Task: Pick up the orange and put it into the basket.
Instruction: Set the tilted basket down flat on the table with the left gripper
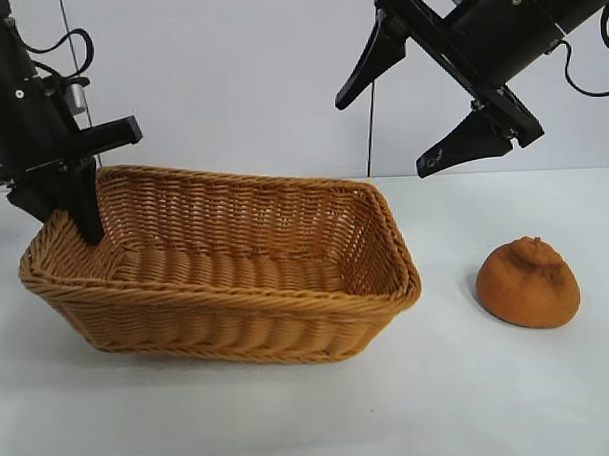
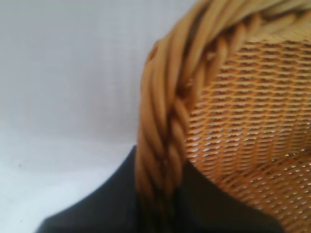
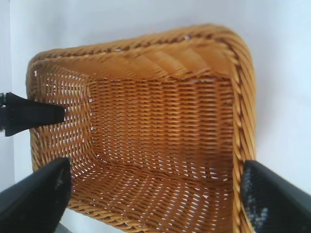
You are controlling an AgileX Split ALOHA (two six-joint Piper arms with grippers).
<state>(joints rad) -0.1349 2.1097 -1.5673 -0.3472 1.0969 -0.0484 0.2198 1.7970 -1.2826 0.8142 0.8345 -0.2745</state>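
The orange (image 1: pixel 528 283), dull orange-brown with a wrinkled knob on top, sits on the white table to the right of the basket. The tan wicker basket (image 1: pixel 247 300) stands left of centre and is empty. My left gripper (image 1: pixel 59 212) is shut on the basket's braided rim (image 2: pixel 160 121) at its left end, with one finger inside and one outside. My right gripper (image 1: pixel 381 135) hangs open and empty, high above the basket's right end. In the right wrist view its wide-apart gripper (image 3: pixel 155 208) looks down into the basket (image 3: pixel 238 97). The orange is out of both wrist views.
The white table (image 1: pixel 491 402) runs in front of and to the right of the basket. A plain white wall stands behind. The left gripper's finger (image 3: pixel 29 114) shows at the basket's far end in the right wrist view.
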